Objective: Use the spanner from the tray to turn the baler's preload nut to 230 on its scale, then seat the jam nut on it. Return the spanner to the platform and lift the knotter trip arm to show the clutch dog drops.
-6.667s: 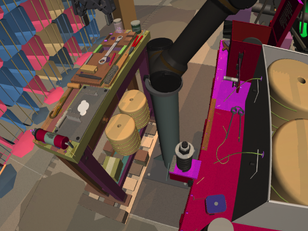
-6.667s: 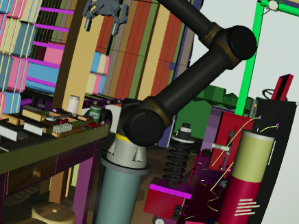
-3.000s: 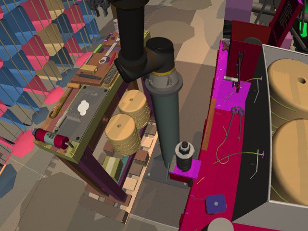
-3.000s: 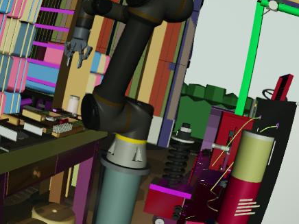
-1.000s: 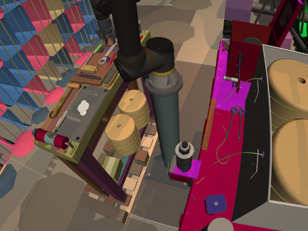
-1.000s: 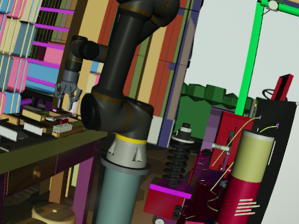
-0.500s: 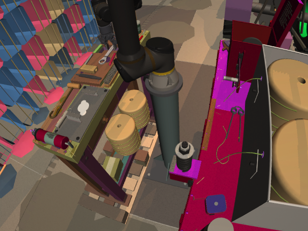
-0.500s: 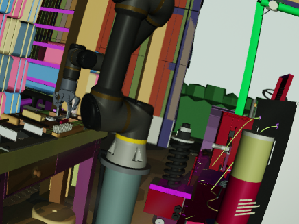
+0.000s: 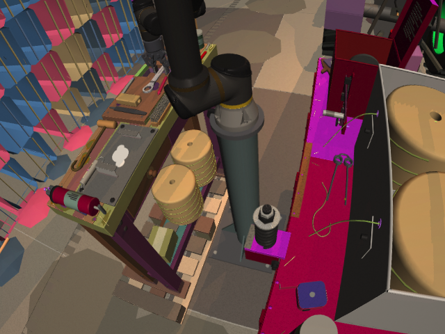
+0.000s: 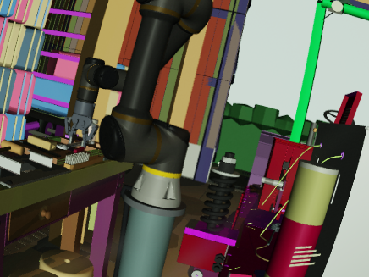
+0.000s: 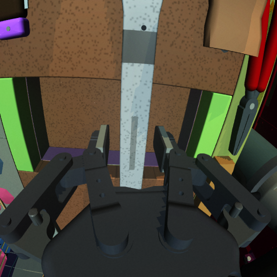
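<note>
The spanner [image 9: 152, 80] [image 11: 135, 108] is a pale grey flat wrench lying on the brown tray [image 9: 138, 97] at the far end of the workbench, its ring end pointing away from the arm. My gripper [image 11: 131, 144] [image 9: 157, 64] [image 10: 80, 139] hangs just above the spanner's handle with its fingers open on either side of it, holding nothing. The baler's preload nut [image 9: 266, 212] [image 10: 229, 158] sits on top of a black coil spring on a magenta bracket at the base of the arm's pedestal. The knotter trip arm [image 9: 333, 114] is a short grey bar on the magenta deck further back.
The workbench [image 9: 108, 169] carries a grey plate, a red cylinder [image 9: 73, 200], a hook-handled tool and red-handled pliers [image 11: 252, 85] beside the tray. Two twine spools [image 9: 185, 169] stand under it. The arm's pedestal [image 9: 239, 169] stands between bench and baler.
</note>
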Motion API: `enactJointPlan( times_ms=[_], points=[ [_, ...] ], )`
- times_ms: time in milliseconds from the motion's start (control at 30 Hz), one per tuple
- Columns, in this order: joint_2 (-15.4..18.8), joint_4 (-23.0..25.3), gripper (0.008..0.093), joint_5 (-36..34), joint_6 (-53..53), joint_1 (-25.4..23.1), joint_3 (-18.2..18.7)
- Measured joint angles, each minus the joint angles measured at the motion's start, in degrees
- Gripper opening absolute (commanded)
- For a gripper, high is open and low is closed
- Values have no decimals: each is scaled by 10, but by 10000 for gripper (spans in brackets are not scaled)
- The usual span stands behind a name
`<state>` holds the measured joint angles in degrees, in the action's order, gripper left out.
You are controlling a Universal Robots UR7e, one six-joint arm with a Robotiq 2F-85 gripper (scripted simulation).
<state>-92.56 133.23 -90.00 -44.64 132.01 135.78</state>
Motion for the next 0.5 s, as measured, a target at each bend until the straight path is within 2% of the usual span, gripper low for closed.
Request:
enactJointPlan(
  times_ms=[233,500],
  points=[
    [0,0,500,0,0,0,0],
    [0,0,345,0,0,0,0]
  ],
)
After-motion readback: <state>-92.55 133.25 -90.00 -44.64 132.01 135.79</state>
